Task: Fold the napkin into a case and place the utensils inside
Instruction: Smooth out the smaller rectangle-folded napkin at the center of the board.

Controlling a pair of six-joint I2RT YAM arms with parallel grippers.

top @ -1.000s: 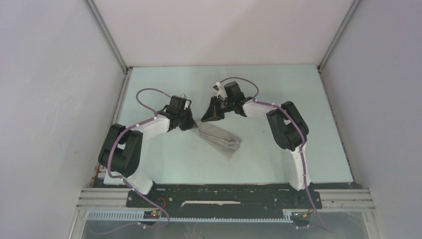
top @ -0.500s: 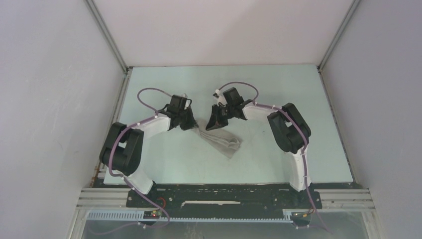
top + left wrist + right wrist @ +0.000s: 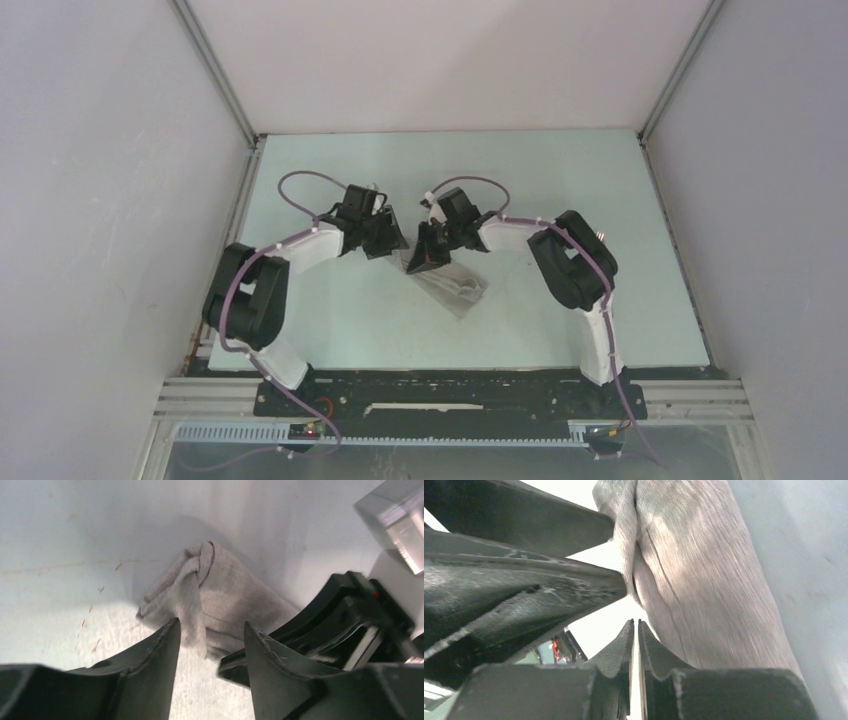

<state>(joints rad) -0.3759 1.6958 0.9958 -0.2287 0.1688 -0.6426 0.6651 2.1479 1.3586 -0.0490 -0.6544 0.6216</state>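
Observation:
The taupe-grey napkin (image 3: 458,287) lies on the table folded into a narrow, rumpled strip running diagonally. In the left wrist view its bunched end (image 3: 210,595) lies just beyond my left gripper (image 3: 210,637), which is open with nothing between its fingers. My right gripper (image 3: 634,626) is shut, only a thin slit showing and nothing in it, with its tips right beside the napkin (image 3: 709,590). From above, the right gripper (image 3: 424,260) covers the strip's upper-left end and the left gripper (image 3: 392,238) stands just left of it. The utensils are out of view but for a fork's tines beside my right arm's elbow.
Both arms crowd together at the table's (image 3: 330,320) centre, fingers a short way apart. The left gripper's fingers (image 3: 554,525) fill the upper left of the right wrist view. White walls enclose the table on three sides.
My left gripper has opened, let go of the napkin's end and drawn back slightly. My right gripper has moved down onto that end of the strip.

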